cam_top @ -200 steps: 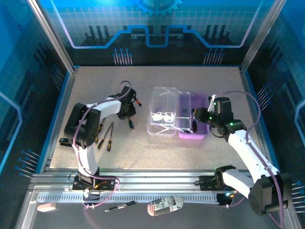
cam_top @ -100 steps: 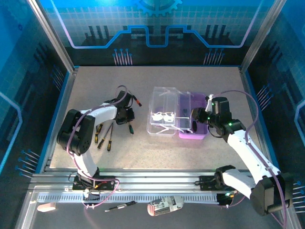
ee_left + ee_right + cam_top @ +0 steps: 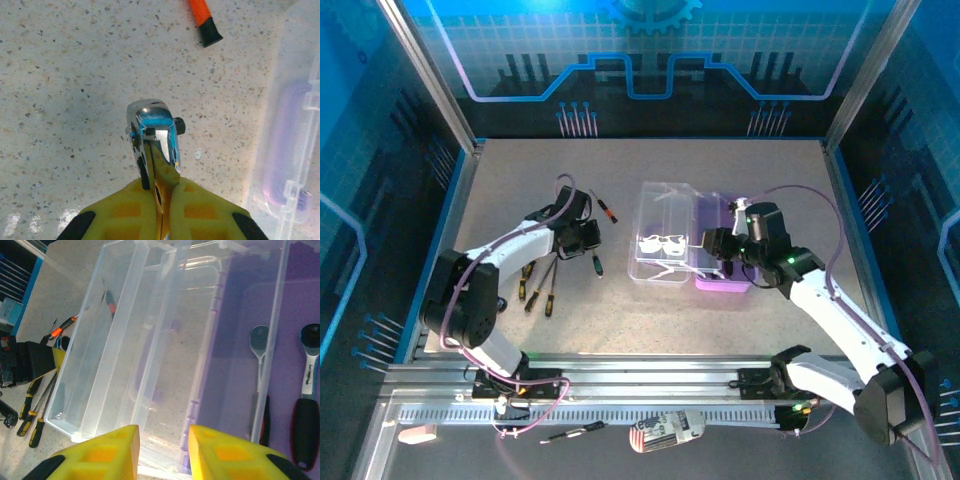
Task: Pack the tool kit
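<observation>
The tool kit lies open at mid-table, its clear lid [image 3: 663, 235] to the left of its purple base [image 3: 728, 268]. Two ratchet wrenches [image 3: 306, 390] rest in the purple base [image 3: 287, 300]. My left gripper [image 3: 584, 238] is left of the kit, low over the table. Its yellow fingers [image 3: 200, 210] are shut on a chrome ratchet wrench [image 3: 152, 131] just behind the head. The wrench's dark handle [image 3: 597, 264] sticks out toward the near side. My right gripper [image 3: 712, 243] hangs open over the seam between lid and base, yellow fingers [image 3: 107, 450] apart above the clear lid [image 3: 150, 340], holding nothing.
An orange-handled screwdriver [image 3: 605, 208] lies just beyond the left gripper, its handle end [image 3: 202, 17] ahead of the ratchet. Several yellow-and-black screwdrivers [image 3: 538, 282] lie at the near left. The kit's lid edge [image 3: 295, 125] is close on the left gripper's right.
The left fingers have closed on the ratchet wrench and the left arm has risen a little. The right gripper has moved left, from over the purple base toward the lid.
</observation>
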Available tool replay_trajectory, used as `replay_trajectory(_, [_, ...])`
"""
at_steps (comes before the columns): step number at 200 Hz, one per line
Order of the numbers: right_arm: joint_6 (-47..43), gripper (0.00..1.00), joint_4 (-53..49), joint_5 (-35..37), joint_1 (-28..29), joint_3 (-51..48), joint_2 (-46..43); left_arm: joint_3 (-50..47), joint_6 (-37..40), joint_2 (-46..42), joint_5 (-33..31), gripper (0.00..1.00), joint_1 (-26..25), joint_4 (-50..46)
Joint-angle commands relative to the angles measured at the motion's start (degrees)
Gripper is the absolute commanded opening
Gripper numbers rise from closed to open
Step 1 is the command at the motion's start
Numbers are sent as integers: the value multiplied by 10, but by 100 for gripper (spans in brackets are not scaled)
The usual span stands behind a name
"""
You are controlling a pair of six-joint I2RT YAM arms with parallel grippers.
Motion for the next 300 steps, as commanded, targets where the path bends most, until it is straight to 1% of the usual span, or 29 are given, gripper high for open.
replay_trajectory(1, [-4, 33, 15, 2, 46, 26, 16, -7, -15, -33, 27, 3, -2, 10])
replay_trajectory(19, [-17, 36, 10, 21, 98, 46, 37, -3, -18, -44, 35, 3, -1, 3])
replay_trajectory(42, [-18, 38, 15, 39, 148, 81, 65, 1, -22, -62, 45, 3, -3, -1])
replay_trajectory(75, [-15, 44, 30, 44, 205, 117, 119, 6, -34, -95, 59, 2, -9, -2])
replay_trajectory(99, [-18, 46, 35, 44, 232, 144, 156, 12, -42, -118, 65, 2, -23, -2])
replay_trajectory(132, [-19, 48, 38, 41, 257, 175, 198, 11, -47, -144, 63, 1, -52, 15])
replay_trajectory(182, [-8, 55, 53, 34, 280, 203, 255, 14, -74, -162, 62, 0, -85, 47])
replay_trajectory(242, [11, 57, 70, 20, 285, 217, 299, 21, -82, -162, 63, 0, -95, 55])
replay_trajectory(273, [18, 50, 77, 20, 285, 218, 306, 22, -82, -164, 62, 0, -95, 55])
replay_trajectory(290, [21, 36, 82, 21, 285, 217, 304, 22, -81, -163, 61, 0, -95, 56])
replay_trajectory(300, [25, 31, 85, 22, 285, 214, 302, 22, -81, -164, 59, 0, -95, 55])
